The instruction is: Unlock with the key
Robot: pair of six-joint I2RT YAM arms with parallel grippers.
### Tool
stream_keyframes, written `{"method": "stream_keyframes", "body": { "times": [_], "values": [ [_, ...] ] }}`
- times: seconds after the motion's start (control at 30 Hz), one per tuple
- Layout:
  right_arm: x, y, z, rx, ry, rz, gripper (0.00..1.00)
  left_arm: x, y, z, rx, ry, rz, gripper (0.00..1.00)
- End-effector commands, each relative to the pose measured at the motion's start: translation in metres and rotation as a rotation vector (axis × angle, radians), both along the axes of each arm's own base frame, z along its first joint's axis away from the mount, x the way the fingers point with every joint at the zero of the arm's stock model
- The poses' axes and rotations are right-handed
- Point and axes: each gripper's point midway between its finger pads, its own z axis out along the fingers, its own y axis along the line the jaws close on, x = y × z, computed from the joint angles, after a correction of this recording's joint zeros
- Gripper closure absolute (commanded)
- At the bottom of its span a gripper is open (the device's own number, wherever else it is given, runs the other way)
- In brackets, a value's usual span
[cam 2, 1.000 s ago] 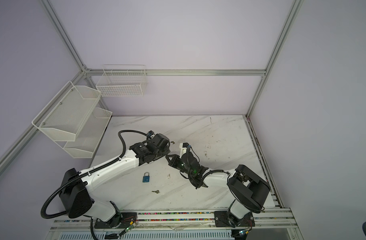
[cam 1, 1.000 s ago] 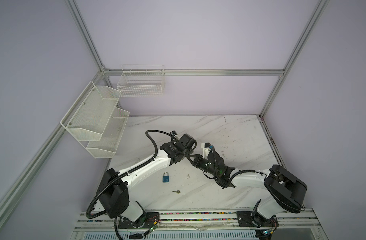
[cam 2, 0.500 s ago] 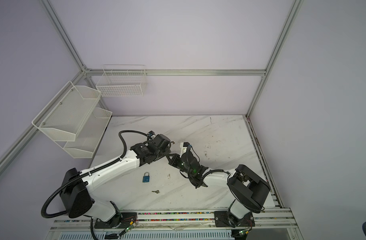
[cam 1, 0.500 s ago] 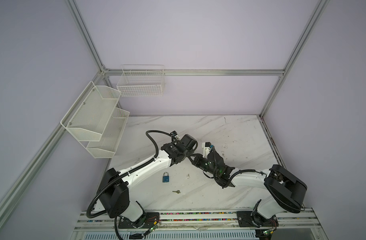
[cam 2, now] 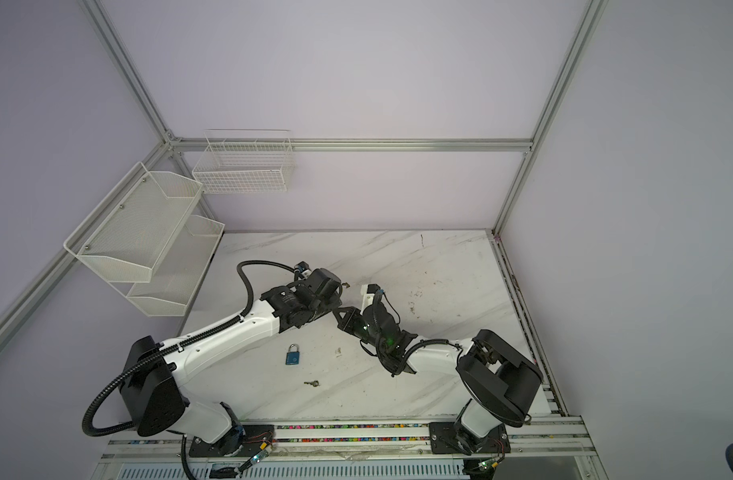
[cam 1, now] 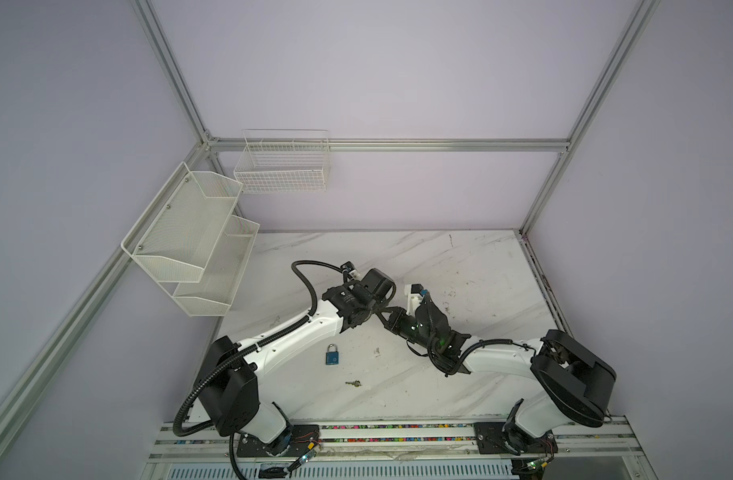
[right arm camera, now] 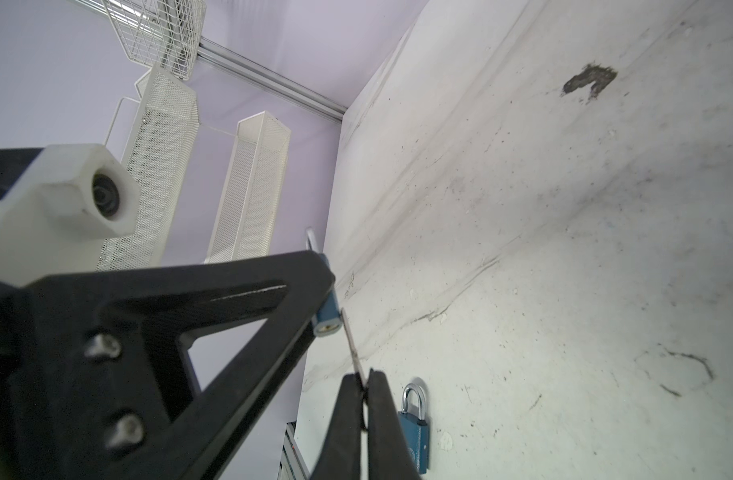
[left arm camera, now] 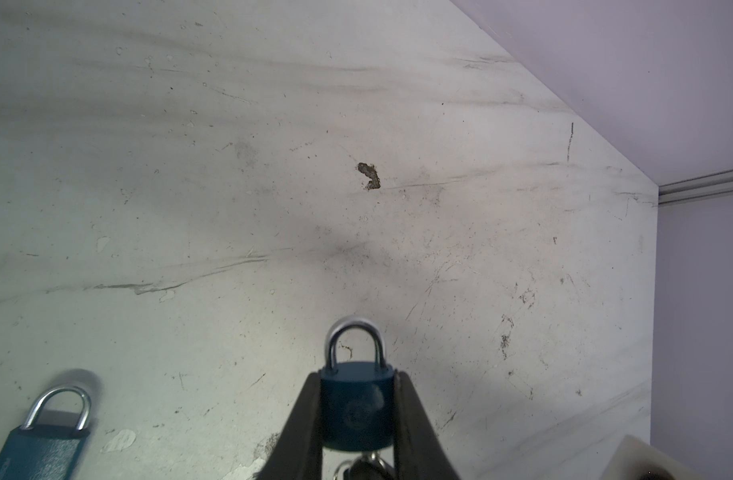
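Blue padlock (left arm camera: 358,407) sits clamped between the fingers of the left gripper (left arm camera: 356,376), which stand part open at the body's width, one on each narrow side; its shackle is closed and points out past the fingertips, long axis along the fingers, keyway end toward the wrist; a round embossed mark on its face is too faint to read; a second padlock (left arm camera: 40,449) lies flat on the table (left arm camera: 231,208).

Right wrist view: the right gripper (right arm camera: 362,376) is pinched tight on the key (right arm camera: 350,340); the blade points straight out to the padlock's keyway end; whether it has entered, I cannot tell.

In both top views the grippers meet tip to tip mid-table; the second padlock and a loose key (cam 1: 353,383) lie apart, nearer the front.
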Motion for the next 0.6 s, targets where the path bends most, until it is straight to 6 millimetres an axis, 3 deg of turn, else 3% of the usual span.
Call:
{"method": "stream_keyframes", "body": {
  "times": [0.0,0.57],
  "values": [
    [-0.0042,0.0118,0.0174,0.052,-0.027,0.031,1.00,0.0003,0.0076,0.0061,-0.002,-0.037,0.030,1.00],
    [0.0017,0.0132,0.0214,0.028,-0.050,0.008,1.00,-0.0062,0.0117,-0.0009,-0.014,-0.026,0.029,1.00]
  ]
}}
